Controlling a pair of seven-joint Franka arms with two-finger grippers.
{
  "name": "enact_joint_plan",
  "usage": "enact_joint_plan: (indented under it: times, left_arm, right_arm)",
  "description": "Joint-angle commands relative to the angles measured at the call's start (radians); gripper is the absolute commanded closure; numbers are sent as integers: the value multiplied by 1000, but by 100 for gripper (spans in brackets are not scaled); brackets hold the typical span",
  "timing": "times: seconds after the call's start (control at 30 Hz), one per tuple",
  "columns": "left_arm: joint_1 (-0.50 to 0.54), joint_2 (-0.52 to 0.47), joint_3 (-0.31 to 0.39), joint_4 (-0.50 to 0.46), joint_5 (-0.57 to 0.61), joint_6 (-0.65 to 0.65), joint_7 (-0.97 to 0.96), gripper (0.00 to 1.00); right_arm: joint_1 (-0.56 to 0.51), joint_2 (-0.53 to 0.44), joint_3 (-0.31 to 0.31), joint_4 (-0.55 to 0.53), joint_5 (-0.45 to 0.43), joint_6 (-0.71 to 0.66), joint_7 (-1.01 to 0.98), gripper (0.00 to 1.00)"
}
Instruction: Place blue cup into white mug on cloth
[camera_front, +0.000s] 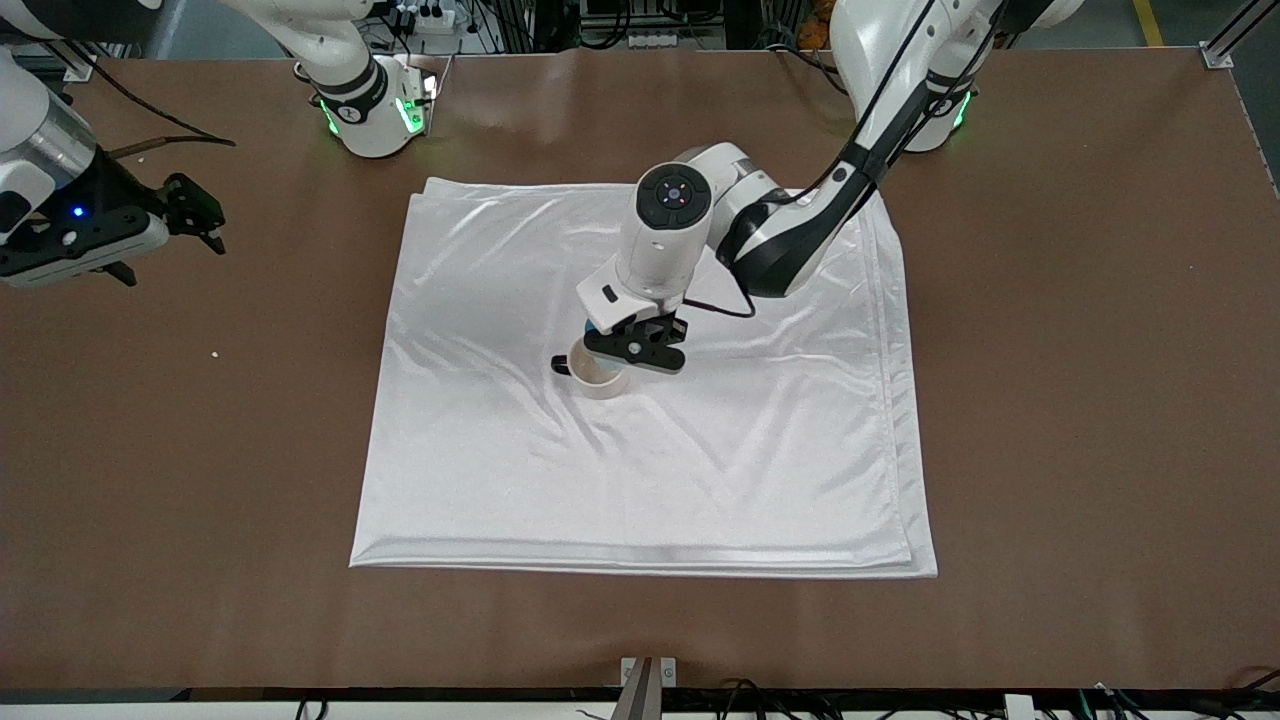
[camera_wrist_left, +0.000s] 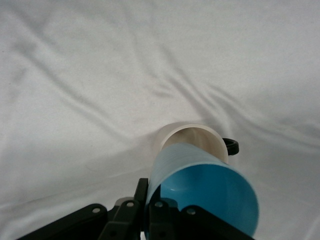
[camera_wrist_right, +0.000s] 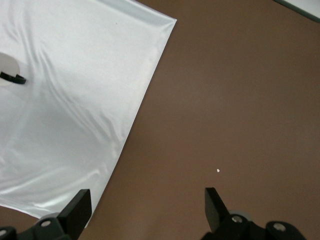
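Hanging just over the white mug (camera_wrist_left: 192, 137) on the cloth (camera_front: 700, 480), clamped by its rim in the left gripper (camera_front: 632, 345), the blue cup (camera_wrist_left: 200, 192) (probably light, stiff, slick-walled); right gripper (camera_wrist_right: 145, 210) waiting wide open over bare table

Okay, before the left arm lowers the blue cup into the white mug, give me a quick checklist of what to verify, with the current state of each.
1. Left gripper shut on the blue cup: ok.
2. Blue cup over the white mug opening: ok, roughly lined up.
3. Blue cup upright: cannot tell; it looks tilted in the left wrist view.
4. White mug upright on the cloth: ok.
5. Right gripper open, waiting over bare table: ok.
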Motion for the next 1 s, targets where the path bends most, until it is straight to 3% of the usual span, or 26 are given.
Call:
enact_joint_plan:
  times: [0.0,0.23,0.57,0.97]
  left_arm:
    - [-22,39,17,36,30,43,-44,100]
    - [-34,54,20,36,31,61,-44,100]
    - [-79,77,60,36,30,76,-45,100]
    - [-79,100,60,36,28,116,-45,100]
  right_arm:
    - [3,-4,7,42,15,-29,159,0]
    - [3,50,7,108,17,-32,238,0]
    - [3,57,7,111,25,-34,354,0]
    - [-8,70,4,113,31,-35,420,0]
